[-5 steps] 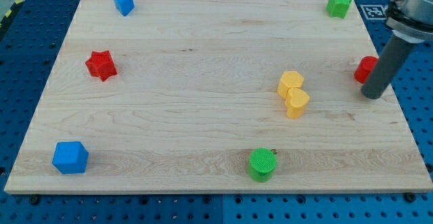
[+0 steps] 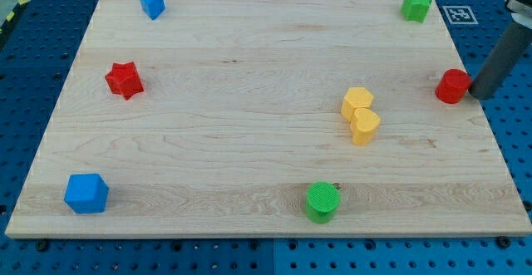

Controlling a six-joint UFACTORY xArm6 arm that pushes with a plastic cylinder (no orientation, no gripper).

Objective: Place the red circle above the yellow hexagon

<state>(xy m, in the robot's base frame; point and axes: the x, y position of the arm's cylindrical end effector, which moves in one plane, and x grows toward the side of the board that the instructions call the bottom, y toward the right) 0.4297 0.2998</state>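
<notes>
tip (image 2: 481,93) just right of red circle (image 2: 454,85), yellow hexagon (image 2: 358,100) left

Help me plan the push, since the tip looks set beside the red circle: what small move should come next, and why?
Probably a short push toward the view's left. My tip sits just right of the red circle, while the yellow hexagon lies farther left and slightly lower, so a leftward slide carries the circle toward the spot above it.
</notes>
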